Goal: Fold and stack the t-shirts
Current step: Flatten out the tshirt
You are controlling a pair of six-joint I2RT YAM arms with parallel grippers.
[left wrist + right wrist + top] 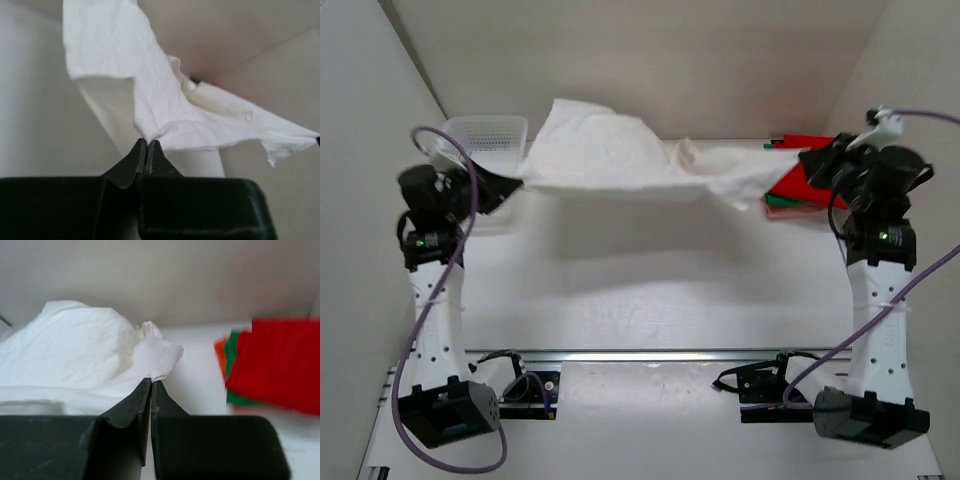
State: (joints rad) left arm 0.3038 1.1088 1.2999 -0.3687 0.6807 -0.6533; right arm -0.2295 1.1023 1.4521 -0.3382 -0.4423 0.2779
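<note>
One stack far right holds the red t-shirt (285, 365) over the green t-shirt (232, 347) and orange t-shirt (220, 352); a mesh basket (490, 135) stands far left. Between them the white t-shirt (620, 155) hangs stretched above the table (650, 290), with the left gripper (146, 150) and right gripper (151, 385) each clamped on it.

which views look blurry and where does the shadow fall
Right wrist view: the red t-shirt is blurred, soft-edged. Left wrist view: the white t-shirt is fairly sharp, the left end effector nearly black. Top external view: a soft shadow lies on the table under that shirt.
</note>
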